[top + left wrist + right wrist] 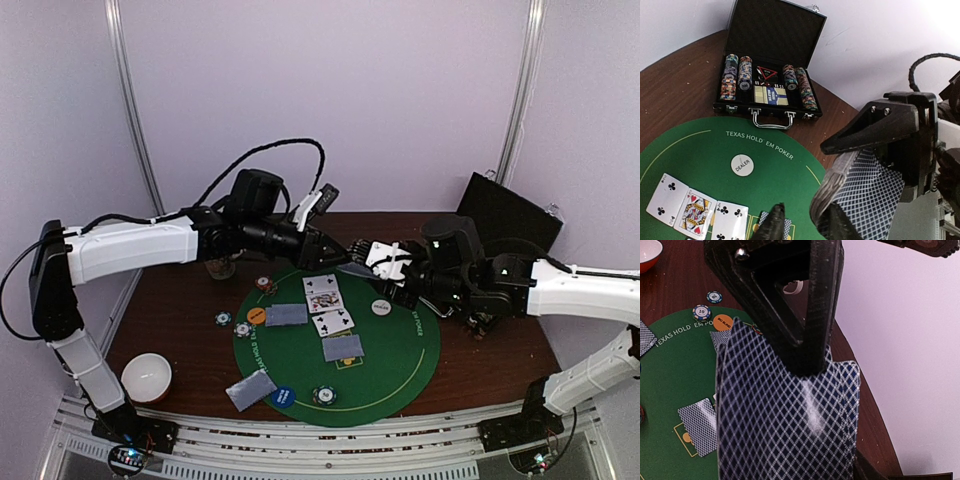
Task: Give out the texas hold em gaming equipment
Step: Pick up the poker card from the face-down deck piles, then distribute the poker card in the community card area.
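Note:
My right gripper is shut on a deck of blue-backed cards above the far edge of the green mat. The deck fills the right wrist view, under my right gripper. My left gripper is open at the deck's edge; in the left wrist view its fingertips straddle the corner of the deck. Face-up cards and face-down cards lie on the mat with the white dealer button, an orange button, a blue button and chips.
An open black case holding rows of chips stands on the brown table beyond the mat, at the right in the top view. A white bowl sits at the near left. A mug is partly hidden behind my left arm.

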